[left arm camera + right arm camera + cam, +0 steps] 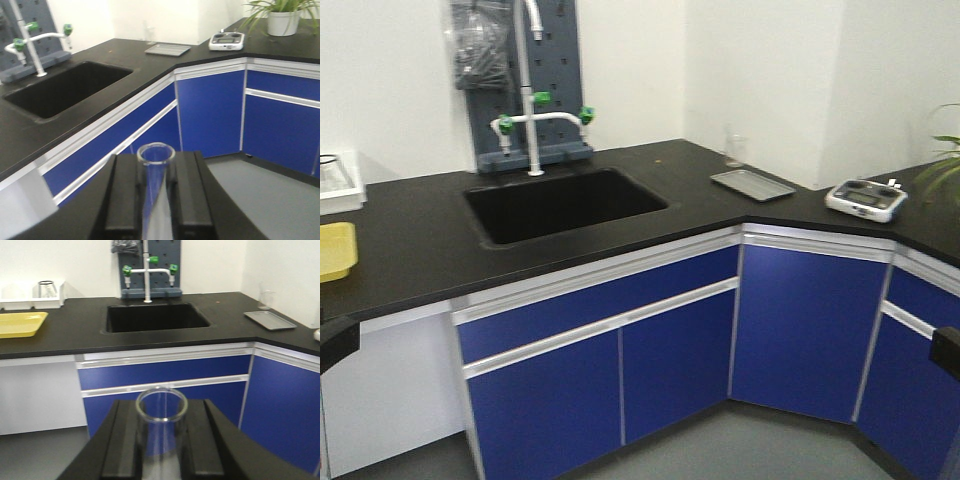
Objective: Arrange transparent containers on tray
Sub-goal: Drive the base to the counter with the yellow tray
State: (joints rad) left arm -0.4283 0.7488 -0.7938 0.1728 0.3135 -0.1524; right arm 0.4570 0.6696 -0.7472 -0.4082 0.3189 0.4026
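You've got the left gripper (156, 165) closed on a glass tube (155, 192) and the right gripper (161, 412) closed on a wider glass vessel (161, 437). Both bases are cut off, nothing visible inside. The yellow tray (20, 324) is far ahead-left of the right fingers; the front view crops it. Beaker (46, 289) in white bin (15, 304) beyond, contents unclear.

End effector (161, 412) clamping glass container (161, 440), yellow tray (20, 324)

We log a clear tube (155, 167) upright in left gripper (156, 159), second tube (161, 422) in right gripper (161, 407). Yellow tray (20, 324) lies flat on counter (75, 337).
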